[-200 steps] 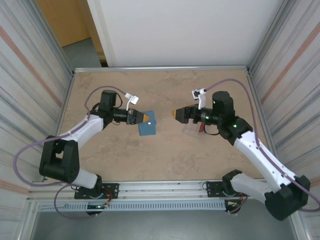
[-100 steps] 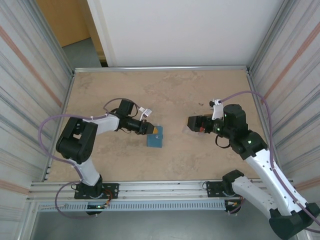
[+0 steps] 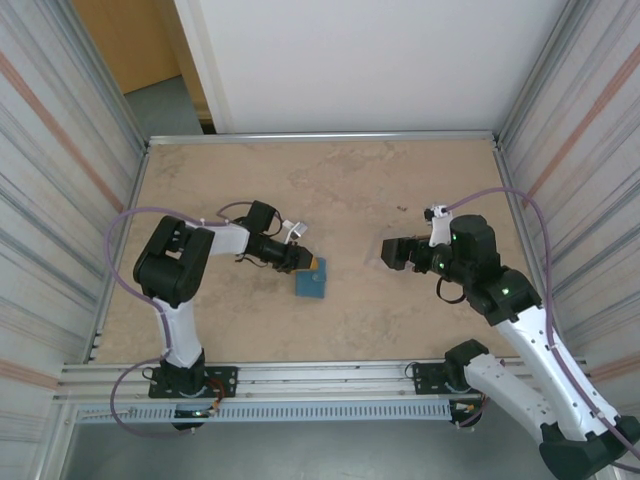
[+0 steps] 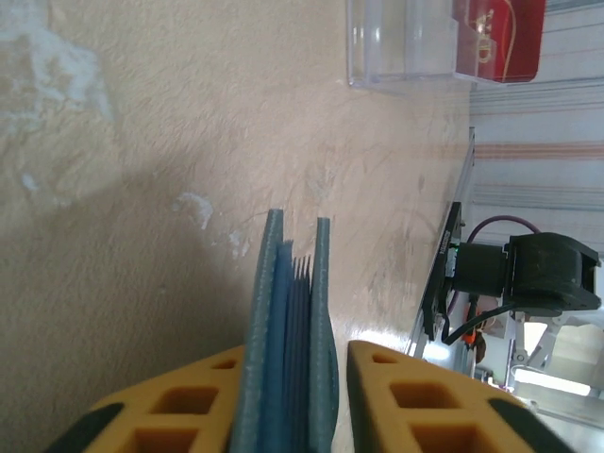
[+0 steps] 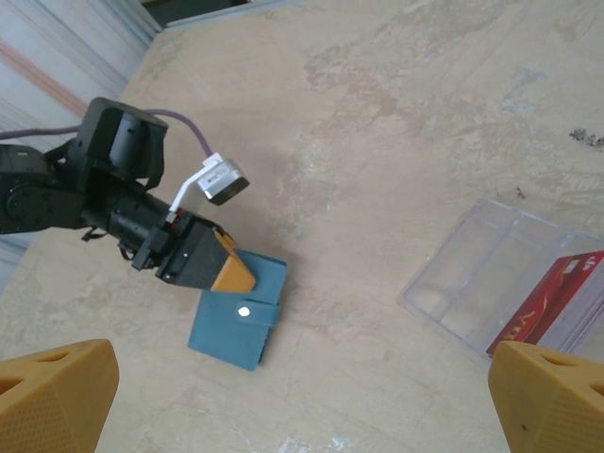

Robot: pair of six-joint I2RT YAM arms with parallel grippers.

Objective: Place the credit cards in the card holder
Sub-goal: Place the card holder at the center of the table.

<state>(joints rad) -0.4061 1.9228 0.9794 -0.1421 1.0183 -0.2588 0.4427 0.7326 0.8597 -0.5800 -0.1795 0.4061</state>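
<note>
Top external: wallet (image 3: 311, 285) flat centre-left, folded | left gripper (image 3: 303, 262) straddles its far corner, slack | right gripper (image 3: 390, 252) agape, empty, over cards (image 5: 552, 300) in case (image 5: 472, 274), right | step, likely: placing wallet; next: open it.

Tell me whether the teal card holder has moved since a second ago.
Yes. The card holder has moved closer to the near rail and slightly rightward, with the left pincer astride one edge.
</note>
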